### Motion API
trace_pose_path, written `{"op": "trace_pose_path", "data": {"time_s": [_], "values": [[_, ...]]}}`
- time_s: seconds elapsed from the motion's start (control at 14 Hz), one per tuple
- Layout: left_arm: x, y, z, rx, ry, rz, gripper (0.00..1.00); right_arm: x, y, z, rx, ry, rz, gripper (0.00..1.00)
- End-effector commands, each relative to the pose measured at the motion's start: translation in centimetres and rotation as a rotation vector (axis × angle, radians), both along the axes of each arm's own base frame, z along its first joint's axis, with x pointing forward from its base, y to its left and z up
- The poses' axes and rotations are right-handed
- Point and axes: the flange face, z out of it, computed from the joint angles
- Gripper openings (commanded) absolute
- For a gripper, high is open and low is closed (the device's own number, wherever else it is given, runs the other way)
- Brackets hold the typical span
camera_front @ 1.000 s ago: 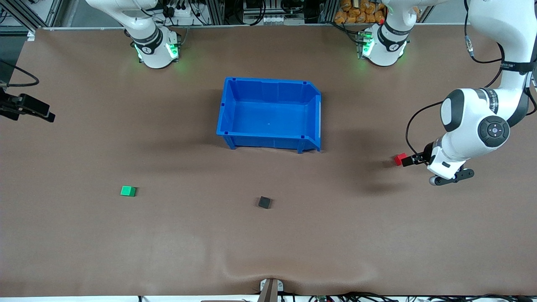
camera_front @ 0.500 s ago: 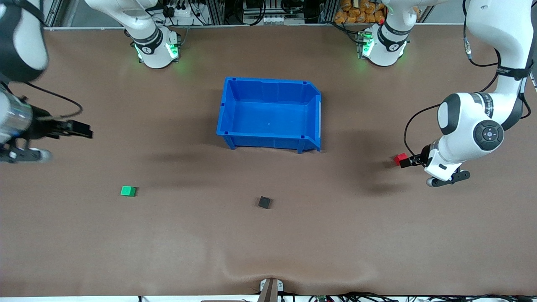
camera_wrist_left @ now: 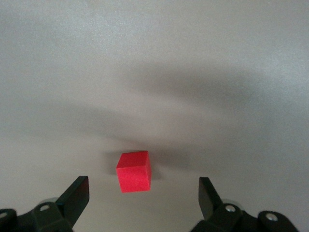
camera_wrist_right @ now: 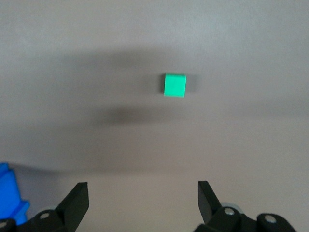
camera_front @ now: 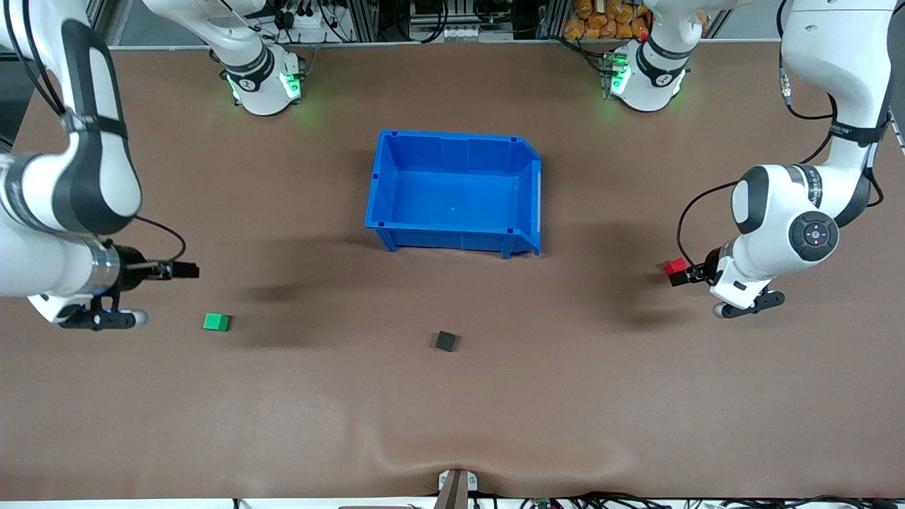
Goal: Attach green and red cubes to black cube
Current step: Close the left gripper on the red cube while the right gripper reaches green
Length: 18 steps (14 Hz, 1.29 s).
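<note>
Since a second ago the right gripper has swung in from the table edge and now hangs over the mat near the green cube, fingers spread wide, holding nothing. Green cube sits toward the right arm's end. Black cube is mid-table, nearer the front camera than the blue bin. Left gripper has barely crept, wide open well above the red cube, not gripping it.

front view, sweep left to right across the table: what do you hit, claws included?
right claw → green cube → blue bin and, nearer the camera, black cube → red cube → left claw
</note>
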Motion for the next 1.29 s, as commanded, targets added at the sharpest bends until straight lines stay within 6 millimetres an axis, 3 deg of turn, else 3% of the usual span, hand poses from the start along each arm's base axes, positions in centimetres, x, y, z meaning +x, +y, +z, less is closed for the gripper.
{"op": "trace_pose_path", "data": {"time_s": [0.0,0.29,0.43,0.57,0.86,1.0,1.21], "values": [[0.2,-0.1,-0.8,-0.001,0.003,0.046,1.00,-0.3,-0.6,-3.0,0.020,-0.030,0.051,1.00],[-0.2,0.4,-2.7,-0.002,0.033,0.066,1.00,-1.1,-1.4,-7.6,0.009,-0.122,0.094,1.00],[-0.4,2.2,-4.1,0.000,0.056,0.119,1.00,-0.9,-2.0,-10.1,-0.007,-0.173,0.083,1.00],[-0.3,2.7,-5.2,-0.003,0.055,0.127,1.00,-0.7,-3.4,-12.4,-0.018,-0.174,0.063,1.00],[-0.5,2.3,-6.4,-0.004,0.070,0.126,0.87,-0.6,-3.3,-16.6,-0.036,-0.125,-0.030,1.00],[-0.8,2.2,-6.5,-0.003,0.074,0.131,0.87,0.1,-3.5,-17.7,-0.040,-0.120,-0.029,1.00],[-0.9,2.0,-6.8,-0.002,0.081,0.131,0.70,0.3,-2.3,-18.3,-0.040,-0.114,-0.009,1.00]]}}
